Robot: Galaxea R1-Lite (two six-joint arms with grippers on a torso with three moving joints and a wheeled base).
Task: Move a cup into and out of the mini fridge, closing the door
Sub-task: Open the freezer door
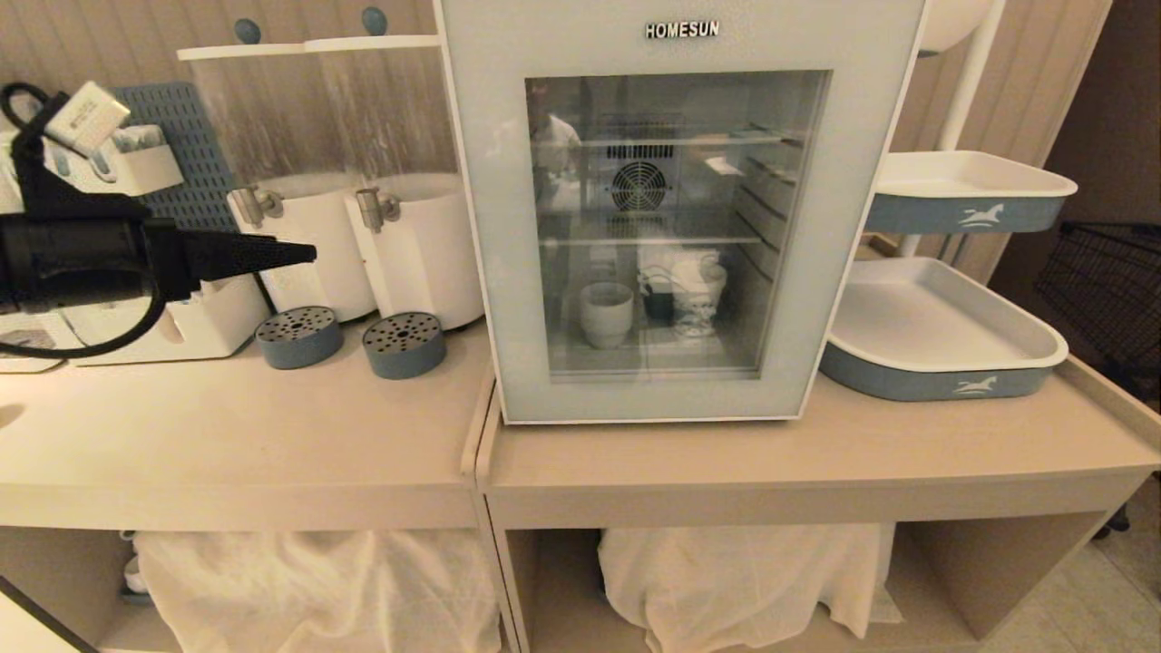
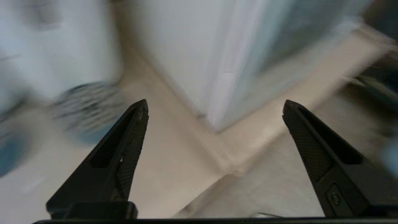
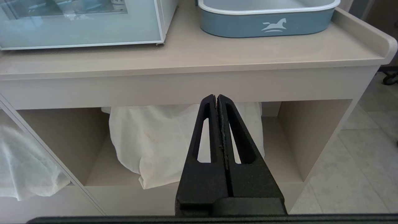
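Note:
The white HOMESUN mini fridge stands on the counter with its glass door shut flat against it. Through the glass I see the small white cup upright on the fridge floor, left of a patterned cup. My left gripper hovers level at the far left in front of the drink dispensers, pointing toward the fridge and well apart from it. In the left wrist view this gripper stands wide open and empty above the counter, facing the fridge's near corner. My right gripper hangs shut and empty below the counter edge.
Two white drink dispensers with blue drip trays stand left of the fridge. Blue-and-white trays sit to its right, next to a black wire basket. White cloths fill the shelves below.

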